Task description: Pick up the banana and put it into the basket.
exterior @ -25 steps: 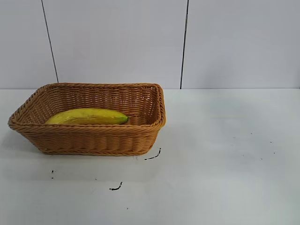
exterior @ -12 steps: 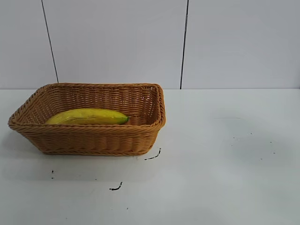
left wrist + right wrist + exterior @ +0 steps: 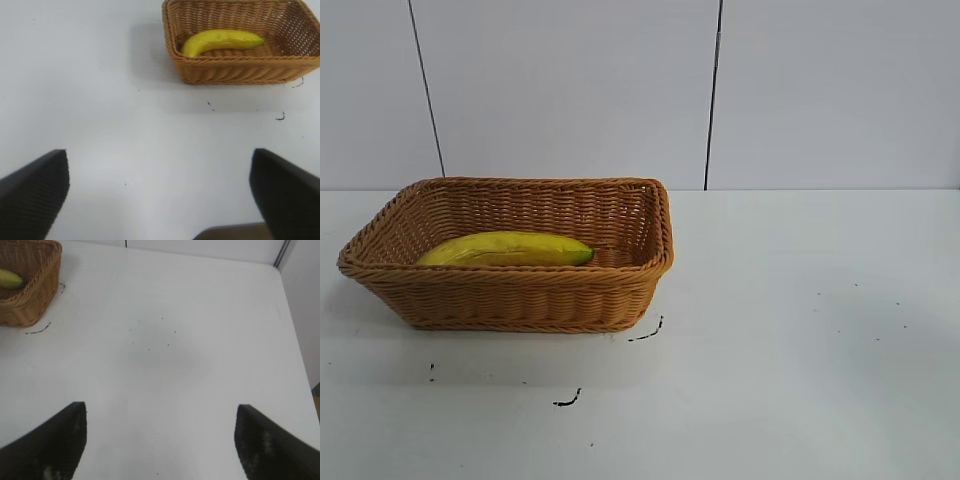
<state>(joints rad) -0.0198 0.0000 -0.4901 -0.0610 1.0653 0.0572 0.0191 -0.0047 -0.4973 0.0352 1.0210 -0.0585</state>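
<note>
Seeing the banana lying inside the basket; task looks done. Left pincer and right pincer gape wide, empty, above the worktop.

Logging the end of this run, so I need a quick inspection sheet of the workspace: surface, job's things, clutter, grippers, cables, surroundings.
Surface: white table, a few small dark marks in front of the basket.
Job's things: banana lies inside the wicker basket, greenish tip toward the right arm's side.
Clutter: nothing seen.
Grippers: left gripper and right gripper both open, empty, above bare table away from the basket.
Cables: nothing seen.
Surroundings: pale panelled wall with dark seams.
</note>
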